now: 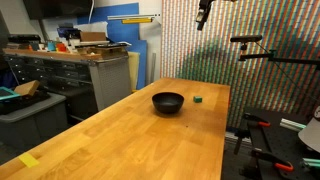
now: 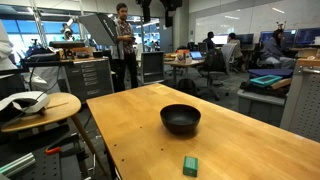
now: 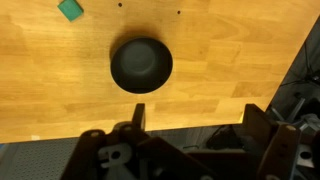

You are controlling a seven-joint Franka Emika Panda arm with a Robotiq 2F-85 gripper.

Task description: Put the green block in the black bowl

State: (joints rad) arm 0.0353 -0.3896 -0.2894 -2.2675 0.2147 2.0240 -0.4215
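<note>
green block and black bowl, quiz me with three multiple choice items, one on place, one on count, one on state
1. Where is the green block relative to the black bowl?
A inside it
B on the table beside it, apart
C under it

2. How many green blocks show?
A one
B two
C three

3. The bowl is:
A tipped on its side
B upright and empty
C upright, holding the block

Answers:
1 B, bare wood separates the two in both exterior views.
2 A, only one green cube appears in any view.
3 B, its rim faces up and the wrist view shows nothing inside.
</note>
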